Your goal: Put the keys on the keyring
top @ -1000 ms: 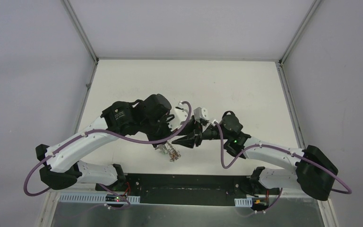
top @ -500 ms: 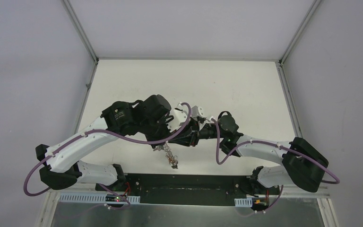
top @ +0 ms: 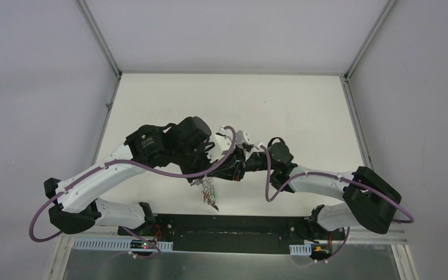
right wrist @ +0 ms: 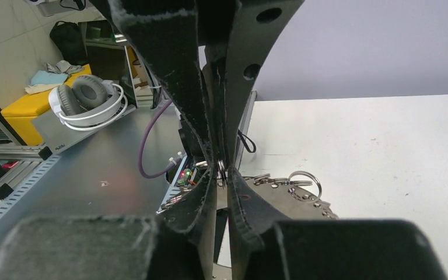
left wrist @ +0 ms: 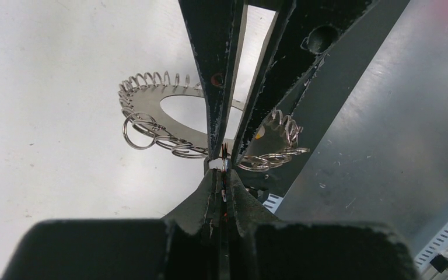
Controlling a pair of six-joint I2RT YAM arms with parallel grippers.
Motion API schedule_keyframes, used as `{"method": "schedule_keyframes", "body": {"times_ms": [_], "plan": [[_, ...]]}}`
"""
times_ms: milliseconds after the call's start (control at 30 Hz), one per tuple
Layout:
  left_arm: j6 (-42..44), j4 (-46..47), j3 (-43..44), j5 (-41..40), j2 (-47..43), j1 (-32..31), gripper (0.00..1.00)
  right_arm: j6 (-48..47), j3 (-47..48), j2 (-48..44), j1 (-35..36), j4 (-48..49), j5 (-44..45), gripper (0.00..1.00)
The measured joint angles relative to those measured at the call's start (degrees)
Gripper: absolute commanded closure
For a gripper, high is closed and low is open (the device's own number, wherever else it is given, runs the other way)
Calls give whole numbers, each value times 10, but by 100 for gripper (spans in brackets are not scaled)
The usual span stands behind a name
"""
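Above the table [top: 291, 111], left hand [left wrist: 221, 175] clenched on keyring [left wrist: 143, 111]; right hand [right wrist: 220, 175] tip-to-tip before it, grip unclear

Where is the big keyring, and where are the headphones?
keyring [left wrist: 144, 107]: left wrist view, on its flat grey plate, left of the hole.
headphones [right wrist: 70, 100]: right wrist view, on the left grey ear pad.

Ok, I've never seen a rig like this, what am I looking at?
Two robot arms stand at a table's near edge. One picture looks down from above; the other two come from a camera on each wrist, with that arm's own fingers at the bottom. The left hand is shut on the edge of the keyring, a flat grey ring fringed with wire loops, held off the table. The right hand meets it there, nearly closed; its grip is unclear.
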Motion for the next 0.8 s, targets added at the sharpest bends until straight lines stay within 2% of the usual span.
{"method": "schedule_keyframes", "body": {"times_ms": [67, 133, 433, 467, 533, 633, 667, 800], "plan": [[0, 1, 0, 0, 0, 0, 100, 1, 1, 3, 0, 2, -2, 90], [0, 3, 0, 1, 0, 0, 100, 1, 4, 6, 0, 3, -4, 99], [3, 6, -4, 9, -6, 0, 100, 5, 7, 9, 0, 7, -16, 100], [6, 12, -10, 10, -13, 0, 97, 5, 7, 9, 0, 8, -16, 100], [13, 26, -25, 10, -27, 0, 77, 5, 7, 9, 1, 8, -16, 100], [23, 58, -58, 9, -66, 0, 56, 4, 7, 9, 2, 3, -18, 100], [25, 74, -76, 6, -90, 0, 51, 4, 7, 9, 3, 1, -19, 100], [33, 129, -142, -8, -188, 0, 48, 4, 7, 9, 3, -6, -19, 100]]}}
